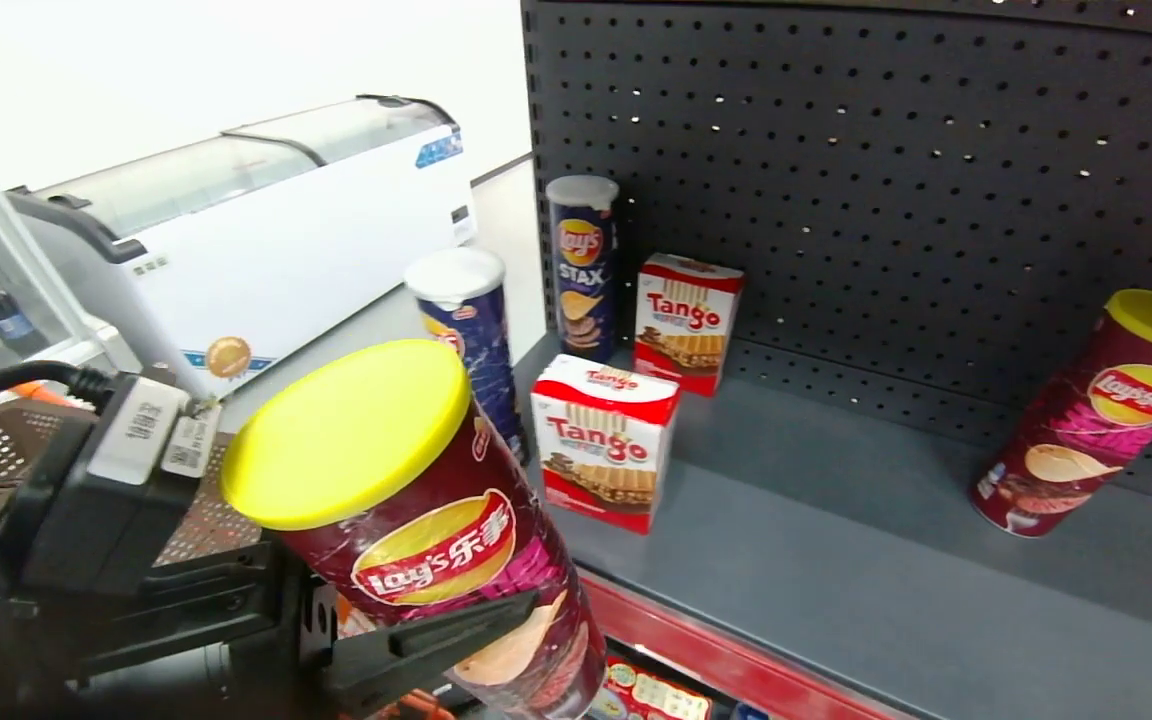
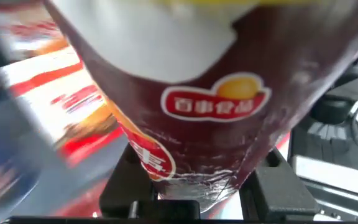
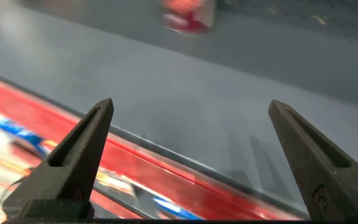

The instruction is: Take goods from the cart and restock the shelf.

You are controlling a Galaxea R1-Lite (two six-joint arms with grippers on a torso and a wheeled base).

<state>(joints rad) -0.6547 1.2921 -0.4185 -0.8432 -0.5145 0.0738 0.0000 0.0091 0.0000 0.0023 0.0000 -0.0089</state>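
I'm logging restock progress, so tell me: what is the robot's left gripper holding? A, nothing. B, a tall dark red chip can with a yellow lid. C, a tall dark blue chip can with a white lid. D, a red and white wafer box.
B: the left gripper is shut on the tall dark red chip can with a yellow lid, as the head and left wrist views show.

The held chips can (image 1: 436, 540) is maroon with a yellow lid (image 1: 346, 430) and a red-and-yellow logo. A second maroon can (image 1: 1086, 430) near the pegboard (image 1: 886, 180) matches it. The pegboard is black, patterned with rows of holes. The shelf board (image 1: 836, 560) below the pegboard is grey, edged red. Two chip cans (image 1: 471, 340) are dark blue with pale lids, and two wafer boxes (image 1: 604, 440) are red and white.
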